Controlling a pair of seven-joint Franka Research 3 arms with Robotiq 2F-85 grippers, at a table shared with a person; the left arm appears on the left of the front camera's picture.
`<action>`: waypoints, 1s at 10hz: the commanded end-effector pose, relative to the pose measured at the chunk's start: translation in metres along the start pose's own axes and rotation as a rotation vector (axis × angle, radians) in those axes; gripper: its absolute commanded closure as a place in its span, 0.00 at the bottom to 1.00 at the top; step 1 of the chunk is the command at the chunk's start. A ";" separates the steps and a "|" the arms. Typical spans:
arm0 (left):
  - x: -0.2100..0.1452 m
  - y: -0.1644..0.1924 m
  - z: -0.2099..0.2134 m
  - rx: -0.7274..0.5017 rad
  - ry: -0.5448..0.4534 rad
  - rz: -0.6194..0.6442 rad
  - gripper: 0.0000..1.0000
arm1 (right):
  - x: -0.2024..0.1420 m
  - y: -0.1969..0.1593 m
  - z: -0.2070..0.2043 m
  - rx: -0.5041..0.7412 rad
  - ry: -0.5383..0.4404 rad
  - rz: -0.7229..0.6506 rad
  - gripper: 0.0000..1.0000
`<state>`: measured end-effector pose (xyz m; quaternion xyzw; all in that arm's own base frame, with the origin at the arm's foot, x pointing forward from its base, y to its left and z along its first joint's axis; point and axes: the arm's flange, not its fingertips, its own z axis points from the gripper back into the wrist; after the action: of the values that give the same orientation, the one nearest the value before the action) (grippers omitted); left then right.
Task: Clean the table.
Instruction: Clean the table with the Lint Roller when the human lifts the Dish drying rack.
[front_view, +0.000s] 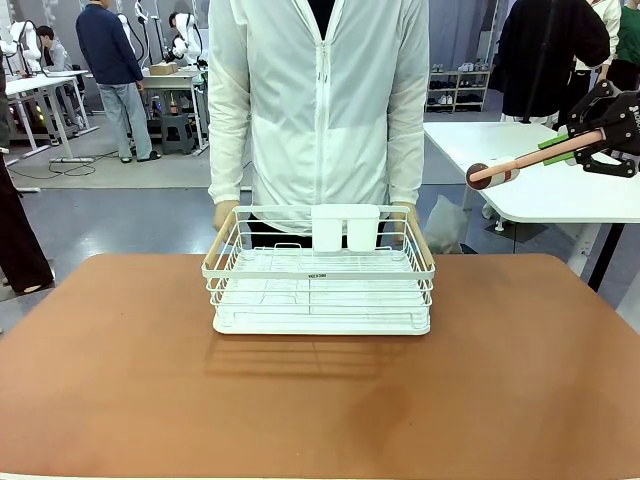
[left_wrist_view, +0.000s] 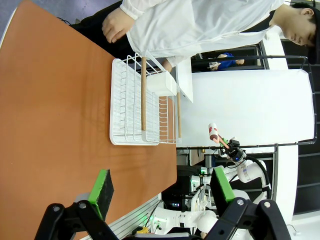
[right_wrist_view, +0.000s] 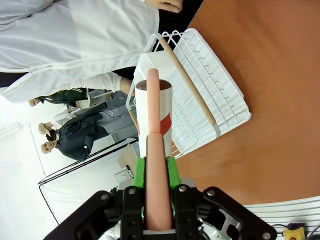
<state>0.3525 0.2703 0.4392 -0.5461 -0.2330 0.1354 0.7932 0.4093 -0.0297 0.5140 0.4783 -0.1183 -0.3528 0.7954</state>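
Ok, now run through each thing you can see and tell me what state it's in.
right gripper: shut on the lint roller by its handle, raised off to the side.
lint roller: held in the air, touching nothing else.
left gripper: open, empty, above the table.
wire rack: upright on the table, nothing in its tray, cutlery holder hung on the far rim.
table: carries the rack.
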 end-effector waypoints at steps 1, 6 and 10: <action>0.001 -0.002 0.002 -0.031 -0.011 0.005 0.00 | -0.001 0.001 -0.001 0.000 0.001 0.002 1.00; 0.001 -0.002 0.002 -0.031 -0.011 0.005 0.00 | -0.001 0.001 -0.001 0.000 0.001 0.002 1.00; 0.001 -0.002 0.002 -0.031 -0.011 0.005 0.00 | -0.001 0.001 -0.001 0.000 0.001 0.002 1.00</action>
<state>0.3525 0.2702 0.4392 -0.5461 -0.2330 0.1354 0.7932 0.4093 -0.0298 0.5140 0.4783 -0.1183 -0.3529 0.7954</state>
